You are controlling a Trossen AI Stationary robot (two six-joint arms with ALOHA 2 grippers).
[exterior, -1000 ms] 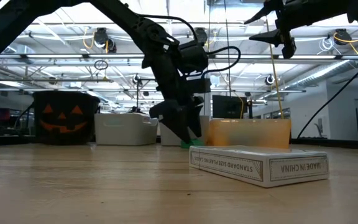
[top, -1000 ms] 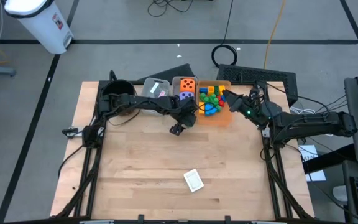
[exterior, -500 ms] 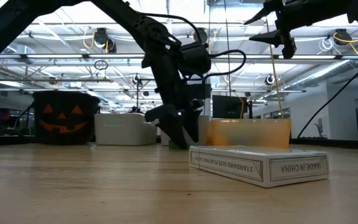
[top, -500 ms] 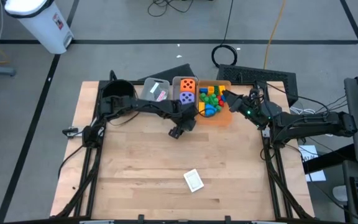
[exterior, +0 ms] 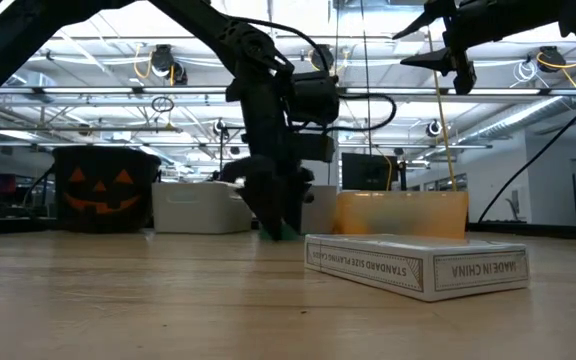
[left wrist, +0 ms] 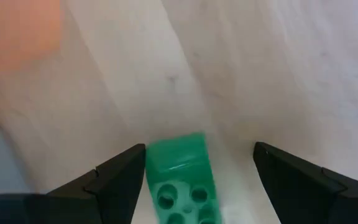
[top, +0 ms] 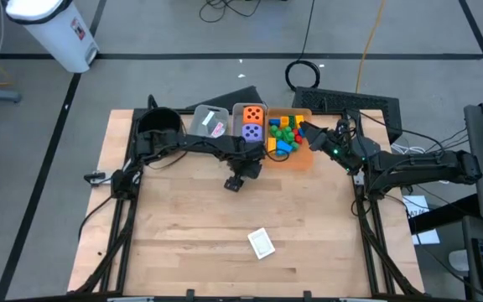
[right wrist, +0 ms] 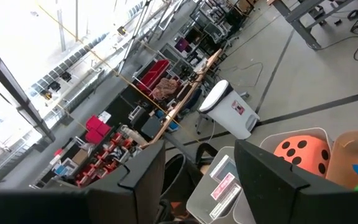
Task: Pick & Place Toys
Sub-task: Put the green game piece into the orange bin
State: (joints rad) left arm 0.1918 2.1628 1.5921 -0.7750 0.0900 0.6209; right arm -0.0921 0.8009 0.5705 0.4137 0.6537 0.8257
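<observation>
A green block [left wrist: 182, 180] lies on the wooden table [top: 199, 226], just in front of the orange bin [top: 302, 158] and toward the grey bins beside it. The block is bright green plastic, oblong, with round sockets on the face turned to the left wrist camera. The left gripper [top: 235, 182] is low over it, fingers spread wide with the block between them; it sits nearer one finger [left wrist: 114, 183], and whether it touches is hard to judge.

Inside the orange bin sit small blocks [top: 284, 134] in yellow, green, red and blue. In the grey bin next to it are an orange die [top: 252, 115] with dark pips and a purple die [top: 251, 131]. The next grey bin along holds a small card [top: 211, 123]. A white card box [exterior: 415, 264] lies well away from the orange bin, toward the table's near edge.

The right gripper [top: 303, 128] hangs above the orange bin's far corner, fingers parted and empty.
</observation>
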